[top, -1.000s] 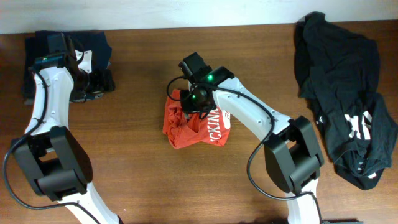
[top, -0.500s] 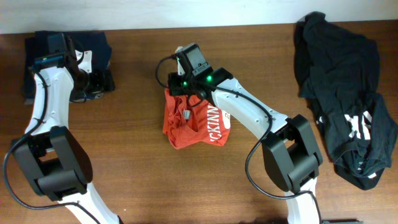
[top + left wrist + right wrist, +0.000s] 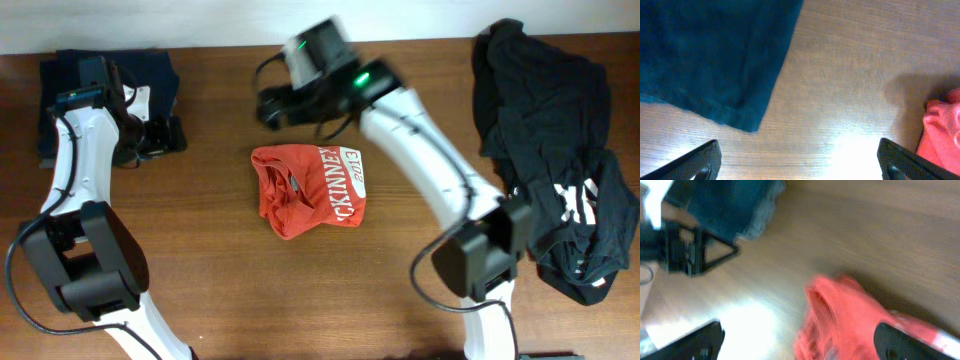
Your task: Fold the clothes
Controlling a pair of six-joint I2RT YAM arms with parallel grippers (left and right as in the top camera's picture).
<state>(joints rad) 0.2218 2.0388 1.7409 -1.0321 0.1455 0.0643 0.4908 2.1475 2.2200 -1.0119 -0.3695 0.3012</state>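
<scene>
The red shirt (image 3: 310,190) with white lettering lies loosely folded at mid-table, free of both grippers. Blurred by motion, my right gripper (image 3: 270,107) hangs above the table behind the shirt's far left corner. In the right wrist view this gripper (image 3: 805,342) is open, and the red shirt (image 3: 855,320) lies below it on the wood. My left gripper (image 3: 168,133) rests at the far left beside the folded navy garment (image 3: 110,75). In its own view it (image 3: 800,165) stands open over bare wood, with the navy garment (image 3: 715,50) ahead and the red shirt (image 3: 940,137) at the right edge.
A heap of black clothes (image 3: 550,150) with white print lies along the table's right side. The navy garment (image 3: 725,205) and the left gripper's black body (image 3: 685,250) show in the right wrist view. Brown wood lies between the red shirt and the black heap.
My right gripper has opened, let go of the red shirt and swung up and away toward the back. The shirt now lies flatter with its lettering showing. The left arm has not moved.
</scene>
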